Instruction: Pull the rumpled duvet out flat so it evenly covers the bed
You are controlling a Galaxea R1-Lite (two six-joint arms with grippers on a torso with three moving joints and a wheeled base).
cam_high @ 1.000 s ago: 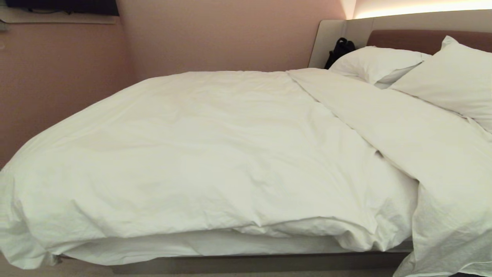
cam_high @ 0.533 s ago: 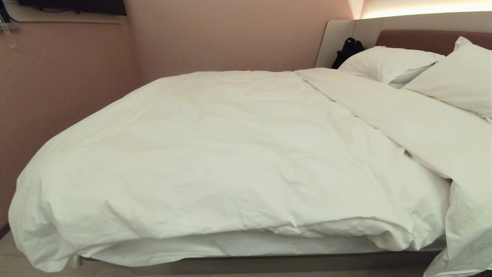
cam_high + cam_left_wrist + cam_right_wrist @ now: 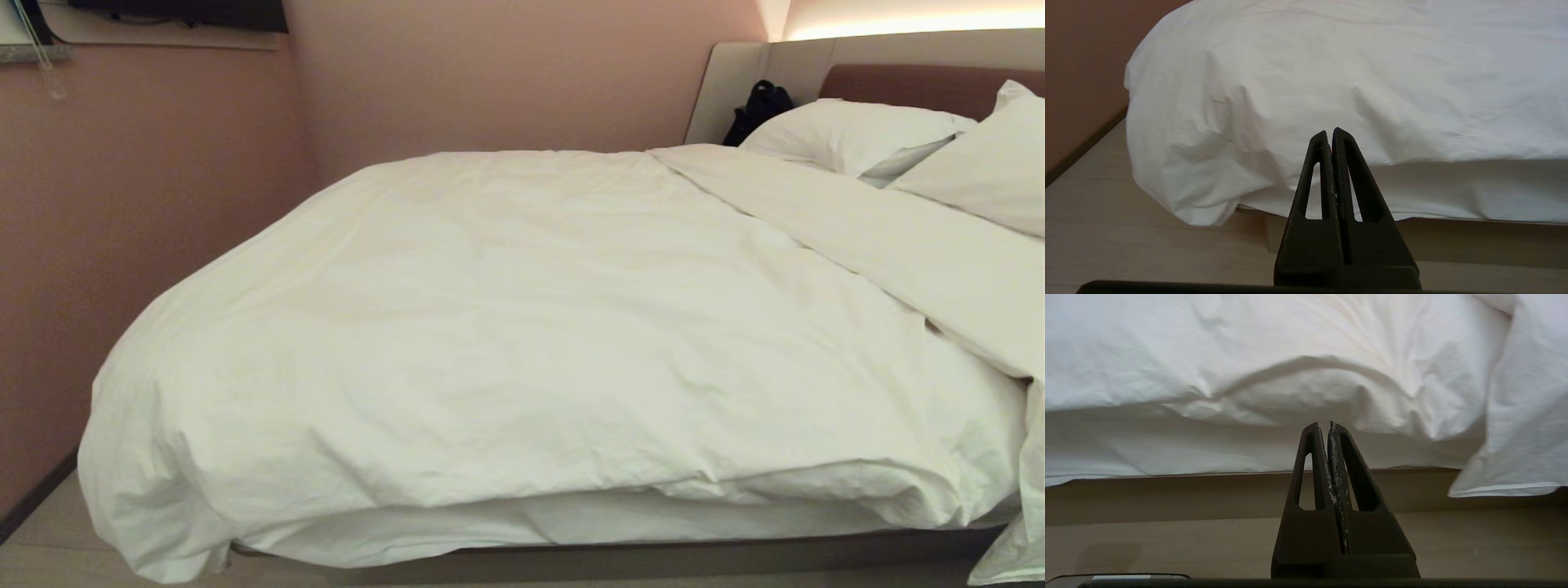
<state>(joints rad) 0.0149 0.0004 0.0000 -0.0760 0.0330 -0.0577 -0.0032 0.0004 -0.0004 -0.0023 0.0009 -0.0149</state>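
The puffy white duvet lies creased over the bed, whose grey-beige base shows along the near side. Near the pillows its top end is folded back in a broad band. A flap of it hangs over the near side at the right. At the foot end a bunched corner droops toward the floor. My left gripper is shut and empty, off the bed, facing that corner. Also shut and empty, my right gripper faces the duvet's near edge beside the hanging flap. Neither gripper shows in the head view.
Two white pillows lean on the brown headboard, with a black bag beside them. A pink wall stands close past the foot end. Pale wooden floor runs along the near side.
The whole head view has slid right, so the camera has moved toward the foot end. More wall and floor show at the left. The duvet lies as before.
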